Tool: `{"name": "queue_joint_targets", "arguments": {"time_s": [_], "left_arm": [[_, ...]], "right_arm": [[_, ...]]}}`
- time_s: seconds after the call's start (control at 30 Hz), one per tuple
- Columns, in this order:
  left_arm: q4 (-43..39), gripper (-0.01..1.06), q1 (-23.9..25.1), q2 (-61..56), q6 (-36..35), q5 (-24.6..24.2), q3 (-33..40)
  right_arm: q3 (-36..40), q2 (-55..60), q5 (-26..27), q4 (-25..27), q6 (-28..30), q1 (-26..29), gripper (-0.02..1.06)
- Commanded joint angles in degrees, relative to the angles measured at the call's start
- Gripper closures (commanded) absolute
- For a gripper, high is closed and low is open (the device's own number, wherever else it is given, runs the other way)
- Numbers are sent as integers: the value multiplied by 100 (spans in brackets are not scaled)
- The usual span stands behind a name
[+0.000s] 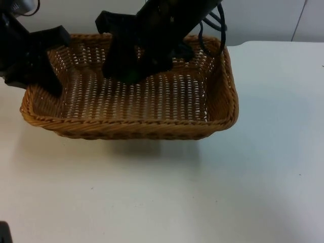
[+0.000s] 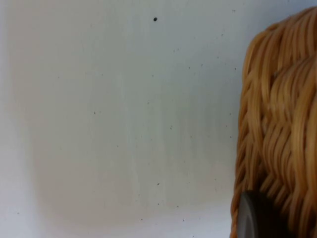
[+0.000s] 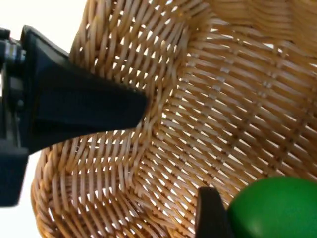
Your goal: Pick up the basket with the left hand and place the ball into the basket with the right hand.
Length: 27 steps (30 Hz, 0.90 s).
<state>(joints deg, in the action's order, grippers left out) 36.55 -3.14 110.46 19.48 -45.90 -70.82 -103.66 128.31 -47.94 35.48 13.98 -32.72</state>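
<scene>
The left gripper [image 1: 48,83] held the basket [image 1: 152,129] by its left rim, fingers clamped on the woven edge. The basket hung a little above the white table [image 1: 243,177], with its shadow on the table under it. Its long side ran left to right.

The right gripper [image 1: 129,73] reached down into the basket, over the middle of the floor. It held the green ball [image 3: 275,208] between its fingers. In the right wrist view the ball sat just above the weave, with the left gripper's black finger [image 3: 84,106] close by on the rim.

So the ball was right over the basket floor and only had to go down. I think the right gripper just needed to let go. The ball might roll toward the right end, since that side looked free.
</scene>
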Motion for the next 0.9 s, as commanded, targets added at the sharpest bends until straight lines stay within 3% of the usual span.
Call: {"name": "queue_joint_targets", "arguments": {"time_s": [0.0,0.07,0.13,0.17,0.2,0.27,0.33,0.53,0.6,0.87], "left_arm": [[223,105,11,-70,-3,-78,-42],[223,105,11,-70,-3,-78,-42],[223,105,11,-70,-3,-78,-42],[223,105,11,-70,-3,-78,-42],[223,105,11,-70,-3,-78,-42],[223,105,11,-70,-3,-78,-42],[223,105,11,-70,-3,-78,-42],[221,105,11,-70,-3,-94,-42],[221,105,11,-70,-3,-94,-42],[221,105,11,-70,-3,-138,-42]], "right_arm": [[-52,-1,3,-82,-67,-34,104],[-52,-1,3,-178,-147,-34,101],[-52,-1,3,-501,-435,-34,90],[-52,-1,3,-728,-591,-34,77],[-52,-1,3,-728,-591,-34,77],[-52,-1,3,-905,-806,-34,62],[-52,-1,3,-929,-806,-34,53],[-52,-1,27,-929,-806,-34,43],[-52,-1,41,-929,-806,-34,34],[-83,-25,13,-1106,-1005,-34,34]]}}
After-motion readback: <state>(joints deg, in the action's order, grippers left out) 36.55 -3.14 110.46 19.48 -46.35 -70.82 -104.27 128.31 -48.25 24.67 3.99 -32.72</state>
